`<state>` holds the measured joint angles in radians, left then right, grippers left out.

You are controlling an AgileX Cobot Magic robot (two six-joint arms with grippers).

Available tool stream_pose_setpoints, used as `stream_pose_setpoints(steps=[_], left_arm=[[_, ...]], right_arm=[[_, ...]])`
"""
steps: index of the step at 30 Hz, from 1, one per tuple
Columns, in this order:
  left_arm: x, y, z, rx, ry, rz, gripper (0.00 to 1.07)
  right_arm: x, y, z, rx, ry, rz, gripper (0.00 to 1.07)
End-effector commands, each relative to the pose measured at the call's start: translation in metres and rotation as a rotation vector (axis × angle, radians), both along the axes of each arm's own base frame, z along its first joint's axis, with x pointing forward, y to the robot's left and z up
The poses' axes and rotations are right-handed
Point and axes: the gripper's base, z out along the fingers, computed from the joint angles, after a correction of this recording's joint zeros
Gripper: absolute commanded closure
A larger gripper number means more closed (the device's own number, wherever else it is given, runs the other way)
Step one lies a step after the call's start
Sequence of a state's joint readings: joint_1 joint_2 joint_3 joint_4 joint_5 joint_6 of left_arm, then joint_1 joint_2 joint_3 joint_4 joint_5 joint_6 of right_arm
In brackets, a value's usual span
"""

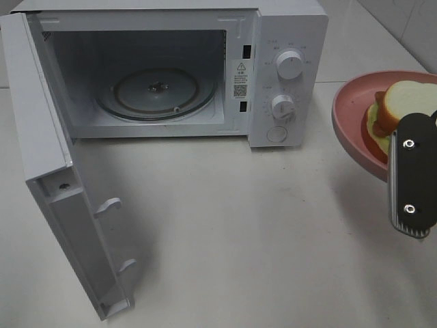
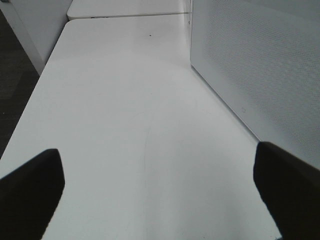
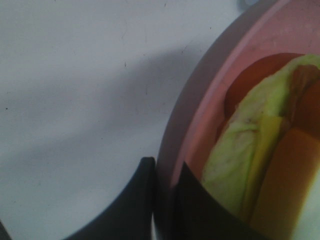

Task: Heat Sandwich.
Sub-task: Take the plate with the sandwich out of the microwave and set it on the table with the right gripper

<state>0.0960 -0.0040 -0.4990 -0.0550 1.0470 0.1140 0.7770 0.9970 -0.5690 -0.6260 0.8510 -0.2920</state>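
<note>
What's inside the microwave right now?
Only the round glass turntable sits inside the microwave, whose door stands wide open. No food is in it. The near-left corner is hidden by the door.

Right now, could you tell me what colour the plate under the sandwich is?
The plate is pink, carrying the sandwich; it shows best in the exterior high view.

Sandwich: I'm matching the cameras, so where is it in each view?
Exterior high: sandwich at right edge, on the pink plate.
Left wrist: not in it.
Right wrist: sandwich fills the lower right.
Shared landmark: the plate's rim.
</note>
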Motion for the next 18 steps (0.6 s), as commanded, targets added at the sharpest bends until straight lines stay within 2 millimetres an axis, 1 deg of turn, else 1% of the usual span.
stream_pose_setpoints(steps=[1,4,9,13,18], left_arm=[[-0.002,-0.001,0.0,-0.001,-0.028,-0.008,0.09],[-0.002,-0.001,0.0,-0.001,-0.028,-0.008,0.09],[-0.002,-0.001,0.0,-0.001,-0.028,-0.008,0.09],[-0.002,-0.001,0.0,-0.001,-0.028,-0.008,0.09],[-0.002,-0.001,0.0,-0.001,-0.028,-0.008,0.09]], right_arm=[[0.001,-0.004,0.004,-0.013,-0.043,-0.043,1.07],[0.003,-0.009,0.006,-0.015,-0.083,-0.144,1.07],[0.004,-0.013,0.007,-0.018,-0.107,-0.221,1.07],[0.006,-0.011,0.001,-0.03,-0.09,-0.274,1.07],[0.01,-0.007,-0.003,-0.004,-0.09,-0.342,1.07]])
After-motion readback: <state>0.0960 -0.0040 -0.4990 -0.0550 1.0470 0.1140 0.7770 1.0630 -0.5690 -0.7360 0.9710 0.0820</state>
